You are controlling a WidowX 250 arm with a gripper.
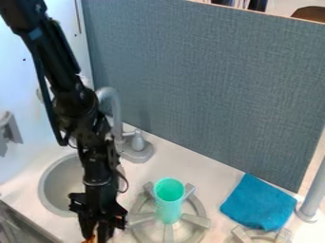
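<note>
At the bottom edge we see the gripper [96, 231], its end cut off; we cannot tell whether it is spread or pinching the barely visible orange thing [88, 240] there. Beyond, a turquoise cup [169, 205] stands on a burner [140, 217]; the arm partly hides the sink [53, 188].

A blue-grey fabric partition [209, 80] stands upright along the rear of the pale counter [181, 159]. A white wall [16, 80] adjoins it at the left and carries a grey fixture [6, 124], which casts a shadow on the wall. A grey faucet [116, 111] is mounted behind the round basin [49, 194]. A grey post [313, 192] rises at right. Beyond the partition's top edge is a brown rounded object [310, 13], possibly a chair back.
</note>
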